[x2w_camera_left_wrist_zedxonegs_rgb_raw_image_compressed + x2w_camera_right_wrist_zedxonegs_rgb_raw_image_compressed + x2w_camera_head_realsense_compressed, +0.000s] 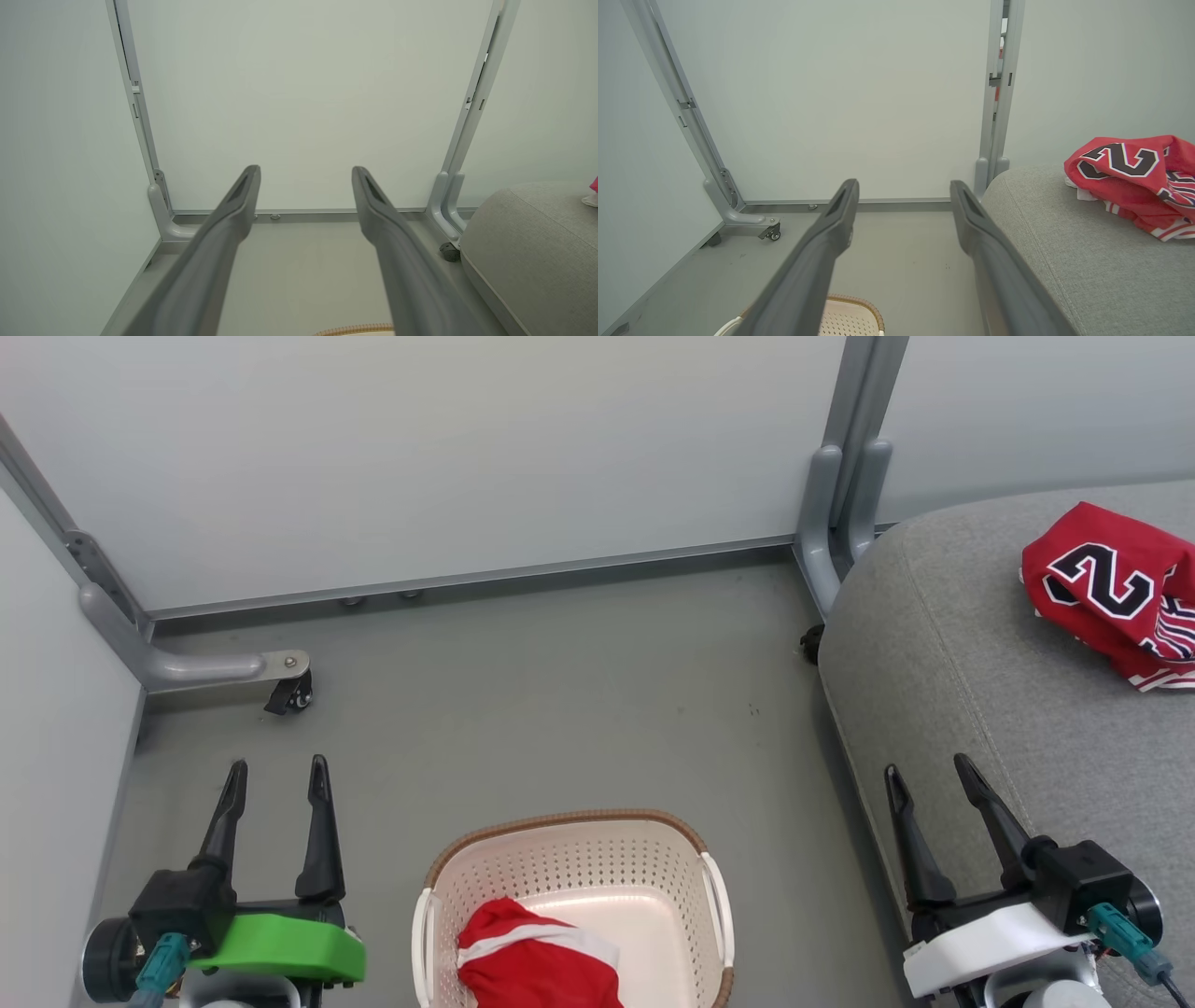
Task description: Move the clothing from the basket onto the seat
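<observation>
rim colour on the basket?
Brown, woven-look, on the cream perforated basket. Clearest in the head view.

Ahead of me stand pale grey-white partition panels (pixel 467 457), framed by 2 grey metal posts, a left post (pixel 93 569) and a right post (pixel 864 392). The left post's curved foot (pixel 215 665) carries a small black caster (pixel 291 695). The floor (pixel 560 709) is smooth dull grey, evenly lit, with faint dark specks.

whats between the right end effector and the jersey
Just bare grey seat fabric lies between the right end effector and the jersey. The head view shows that stretch.
</observation>
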### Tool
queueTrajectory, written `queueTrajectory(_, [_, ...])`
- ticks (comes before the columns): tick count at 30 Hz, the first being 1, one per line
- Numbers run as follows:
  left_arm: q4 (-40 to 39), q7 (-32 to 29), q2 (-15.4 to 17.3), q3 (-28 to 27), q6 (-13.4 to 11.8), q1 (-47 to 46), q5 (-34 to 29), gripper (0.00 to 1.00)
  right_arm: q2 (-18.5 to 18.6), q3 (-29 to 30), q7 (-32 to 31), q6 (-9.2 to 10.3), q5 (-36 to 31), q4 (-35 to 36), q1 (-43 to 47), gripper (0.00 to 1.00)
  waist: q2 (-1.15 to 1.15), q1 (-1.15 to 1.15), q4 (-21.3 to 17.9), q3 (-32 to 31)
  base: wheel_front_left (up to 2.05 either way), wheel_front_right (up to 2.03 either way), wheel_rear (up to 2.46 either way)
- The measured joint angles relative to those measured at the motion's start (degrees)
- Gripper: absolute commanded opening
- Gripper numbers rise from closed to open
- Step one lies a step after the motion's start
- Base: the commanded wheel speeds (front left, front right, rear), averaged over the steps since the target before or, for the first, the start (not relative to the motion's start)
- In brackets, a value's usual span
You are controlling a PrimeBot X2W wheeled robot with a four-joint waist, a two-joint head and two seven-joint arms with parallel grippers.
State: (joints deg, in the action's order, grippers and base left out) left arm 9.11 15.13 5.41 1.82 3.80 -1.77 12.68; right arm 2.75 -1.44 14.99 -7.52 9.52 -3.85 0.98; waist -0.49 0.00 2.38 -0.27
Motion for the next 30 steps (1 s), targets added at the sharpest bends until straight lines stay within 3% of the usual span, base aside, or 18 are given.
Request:
queueTrajectory(5, [0.94,0.00,-0.13,0.62,0.85,-0.93,-1.05,1.00,0.00,-0.47,0.00,0.00,0.00,-0.14,-0.46,1.00,0.00,0.00,-0.44,0.50,0.00,0.00,0.00])
queueTrajectory(15, [5.59,0.01,1.42,5.02,2.81,-12.04,-2.80,1.00,-0.02,-2.96,0.00,0.00,-0.70,0.63,-6.17,1.00,0.00,0.00,-2.90,4.45,0.00,0.00,0.00])
queueTrajectory(22, [13.88,0.00,3.82,11.83,3.39,-20.96,-3.53,1.00,0.00,-4.33,0.00,0.00,-0.82,2.32,-12.48,1.00,0.00,0.00,-5.52,9.65,0.00,0.00,0.00])
queueTrajectory(30, [25.47,0.00,6.37,23.58,3.60,-29.72,-1.86,1.00,0.02,-5.77,0.00,0.00,0.04,4.13,-18.91,1.00,0.00,0.00,-8.60,17.41,0.00,0.00,0.00])
